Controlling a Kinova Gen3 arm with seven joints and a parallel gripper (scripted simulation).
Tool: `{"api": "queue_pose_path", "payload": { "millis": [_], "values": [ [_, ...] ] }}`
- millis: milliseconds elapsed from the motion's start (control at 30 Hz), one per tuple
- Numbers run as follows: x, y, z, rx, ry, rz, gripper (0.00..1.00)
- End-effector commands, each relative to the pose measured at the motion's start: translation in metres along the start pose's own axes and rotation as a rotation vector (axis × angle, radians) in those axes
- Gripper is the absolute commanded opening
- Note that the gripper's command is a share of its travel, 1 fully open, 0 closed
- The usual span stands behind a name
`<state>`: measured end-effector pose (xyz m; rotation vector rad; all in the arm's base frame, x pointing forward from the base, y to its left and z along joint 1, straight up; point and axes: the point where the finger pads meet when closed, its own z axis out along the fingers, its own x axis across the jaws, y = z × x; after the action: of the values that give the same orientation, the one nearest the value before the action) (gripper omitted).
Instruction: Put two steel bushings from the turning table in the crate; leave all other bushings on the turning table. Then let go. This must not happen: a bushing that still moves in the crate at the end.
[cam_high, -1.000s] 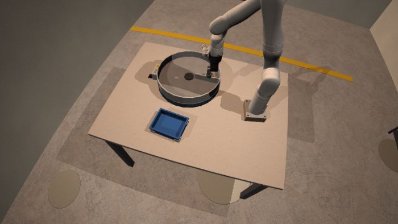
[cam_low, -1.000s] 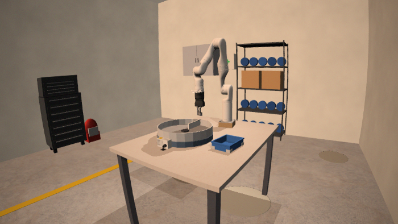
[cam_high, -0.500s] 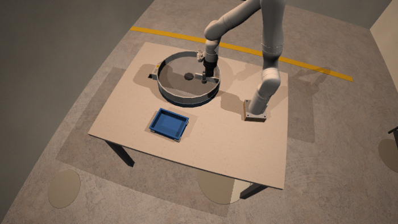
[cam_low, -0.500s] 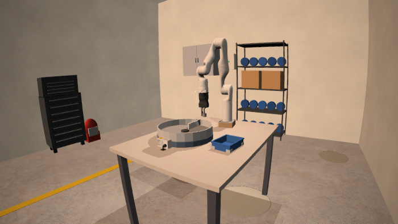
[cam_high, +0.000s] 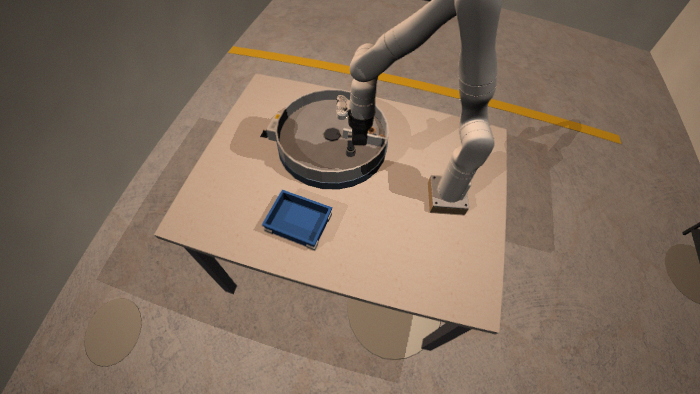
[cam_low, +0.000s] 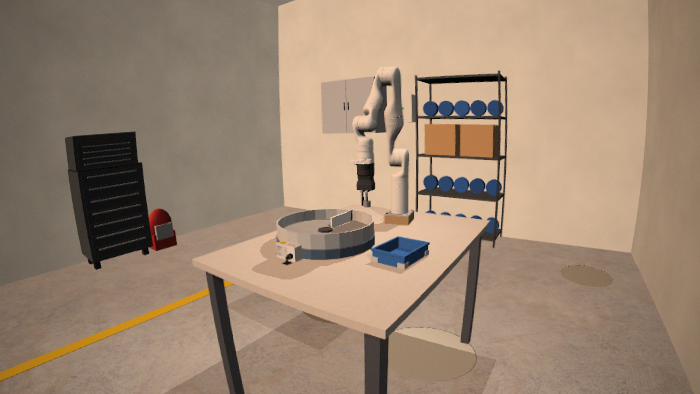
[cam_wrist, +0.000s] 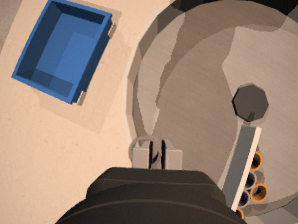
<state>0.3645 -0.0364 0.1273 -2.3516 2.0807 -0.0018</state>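
Note:
My gripper (cam_high: 351, 144) (cam_low: 365, 198) (cam_wrist: 157, 149) is shut on a grey steel bushing (cam_high: 350, 151) (cam_low: 367, 204), held at the fingertips above the turning table (cam_high: 329, 177) (cam_low: 320, 241) (cam_wrist: 200, 95). In the wrist view a faint ring shows around the left finger. Behind the divider lie grey bushings (cam_wrist: 250, 180) (cam_wrist: 243, 199) and several orange-rimmed ones, such as a bushing (cam_wrist: 259, 192) near the wall; the gripper body may hide more. The blue crate (cam_high: 290, 237) (cam_low: 391, 258) (cam_wrist: 95, 57) stands apart from the turning table, and no bushing shows in it.
A pale upright divider (cam_low: 341, 219) (cam_wrist: 242, 165) runs from the dark hub (cam_high: 331, 134) (cam_low: 325, 229) (cam_wrist: 250, 102) to the turning table's raised wall. A small white box (cam_high: 272, 128) (cam_low: 288, 251) is attached outside that wall. The arm's base (cam_high: 448, 205) (cam_low: 398, 218) stands on the same table.

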Motion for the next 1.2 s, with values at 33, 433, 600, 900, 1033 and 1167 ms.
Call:
{"api": "queue_pose_path", "payload": {
  "millis": [33, 433, 600, 900, 1033, 1167],
  "values": [
    [-0.002, -0.001, 0.000, -0.001, 0.001, -0.005, 0.00],
    [-0.046, -0.029, 0.000, 0.000, 0.001, -0.005, 0.00],
    [-0.046, -0.029, 0.000, 0.000, 0.001, -0.005, 0.00],
    [-0.090, -0.058, 0.000, 0.001, 0.001, -0.005, 0.00],
    [-0.090, -0.058, 0.000, 0.001, 0.001, -0.005, 0.00],
    [-0.090, -0.058, 0.000, 0.001, 0.001, -0.005, 0.00]
  ]
}}
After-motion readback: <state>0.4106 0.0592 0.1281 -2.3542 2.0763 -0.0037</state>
